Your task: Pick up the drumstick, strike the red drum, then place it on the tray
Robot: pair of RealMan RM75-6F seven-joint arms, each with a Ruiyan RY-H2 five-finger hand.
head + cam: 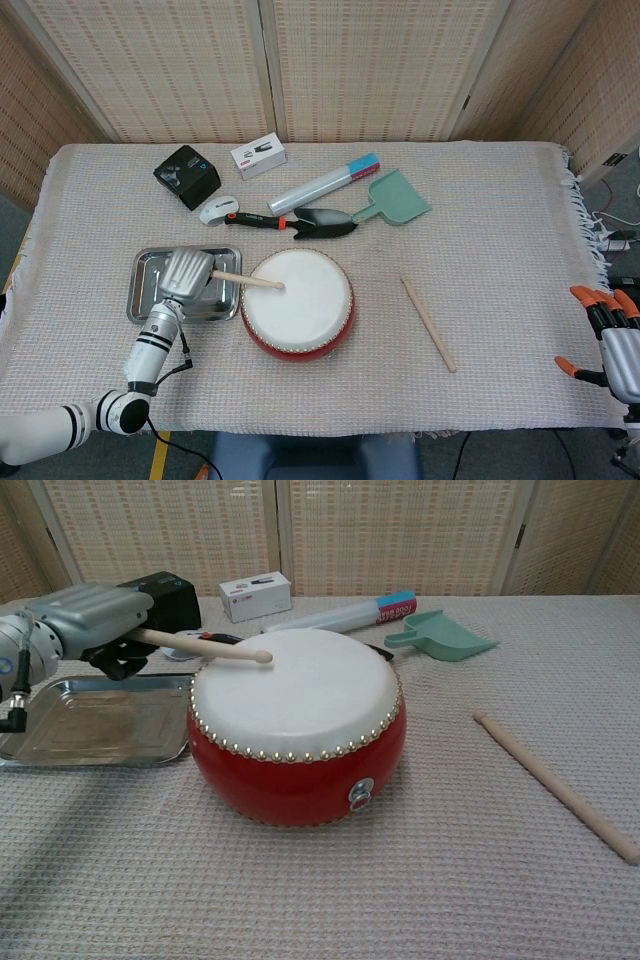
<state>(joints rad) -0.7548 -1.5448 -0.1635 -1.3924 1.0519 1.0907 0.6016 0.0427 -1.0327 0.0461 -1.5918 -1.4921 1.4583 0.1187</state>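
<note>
My left hand (pixel 187 273) (pixel 95 622) grips a wooden drumstick (pixel 248 281) (pixel 200 646) above the steel tray (pixel 146 298) (pixel 90 725). The stick points right, and its rounded tip sits over the left part of the white skin of the red drum (pixel 297 303) (pixel 297 725); whether it touches the skin I cannot tell. A second drumstick (pixel 428 323) (pixel 555 784) lies loose on the cloth to the right of the drum. My right hand (pixel 610 343) hangs off the table's right edge, fingers apart and holding nothing.
Behind the drum lie a black-and-orange trowel (pixel 300 221), a green scoop (pixel 393 198) (pixel 442 636), a rolled tube (pixel 322 183) (pixel 345 614), a white mouse (pixel 217 210), a black box (pixel 186 175) (pixel 165 595) and a white box (pixel 259 156) (pixel 256 595).
</note>
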